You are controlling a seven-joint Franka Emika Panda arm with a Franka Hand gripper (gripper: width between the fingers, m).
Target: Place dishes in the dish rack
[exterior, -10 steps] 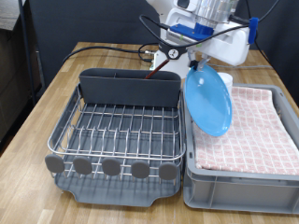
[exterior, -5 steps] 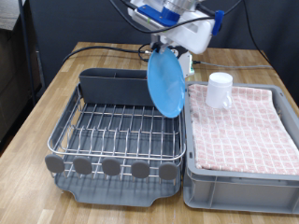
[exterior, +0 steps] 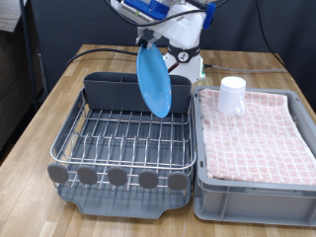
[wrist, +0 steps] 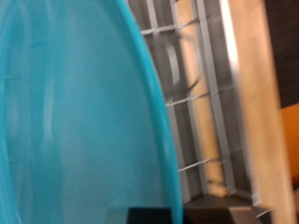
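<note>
Claw (exterior: pixel 148 42) gripping blue plate (exterior: pixel 153 82) edge-up, above dish rack (exterior: pixel 123 138)

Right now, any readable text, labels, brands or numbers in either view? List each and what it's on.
None readable in either view.
blue plate, held on edge at the gripper: plain, no print.
white cup: plain.
dish rack: no visible label.
grey tub: only a pink checked cloth pattern.

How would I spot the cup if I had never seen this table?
Find the grey tub lined with pink checked cloth, at the exterior view's right. The white cup stands on the cloth at the tub's far end, the only plain white thing there.
</note>
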